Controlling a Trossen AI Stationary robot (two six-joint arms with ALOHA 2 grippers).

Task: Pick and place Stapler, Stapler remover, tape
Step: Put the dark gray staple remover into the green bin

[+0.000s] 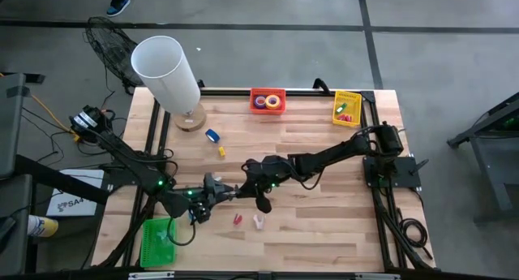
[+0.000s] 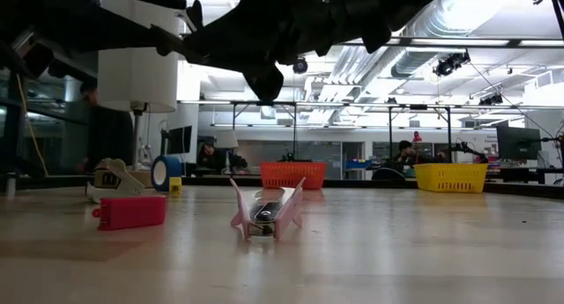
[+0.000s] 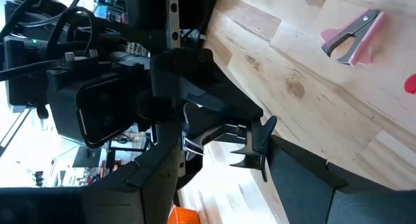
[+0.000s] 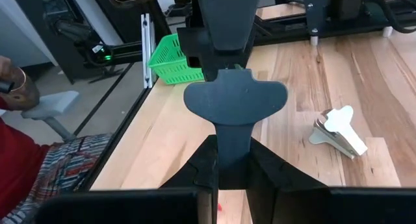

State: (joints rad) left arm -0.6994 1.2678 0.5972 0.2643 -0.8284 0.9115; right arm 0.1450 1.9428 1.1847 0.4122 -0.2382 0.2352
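Note:
A dark stapler (image 4: 234,100) remover sits in my right gripper (image 4: 231,175), which hangs over the table's middle (image 1: 263,200), well above the wood (image 2: 264,79). My left gripper (image 1: 213,191) hovers just to the left of it, open and holding nothing. The pink stapler remover (image 1: 258,221) lies on the table near the near edge, also seen in the low view (image 2: 264,211). A blue tape roll (image 1: 212,135) stands on its edge farther back. More tape rolls lie in the red basket (image 1: 268,100). My right gripper pinches the stapler remover's narrow end (image 4: 232,152) between its two fingers. The stapler remover's wider end (image 4: 234,97) sticks out ahead of the fingers. The fingers point toward the table's left and near side. The dark stapler remover is lifted clear of the table.
A small red block (image 1: 238,219) lies beside the pink stapler remover and a small yellow item (image 1: 221,151) near the blue roll. A green basket (image 1: 158,239) sits at the near left corner, a yellow basket (image 1: 346,108) far right, a white cylinder (image 1: 166,69) far left.

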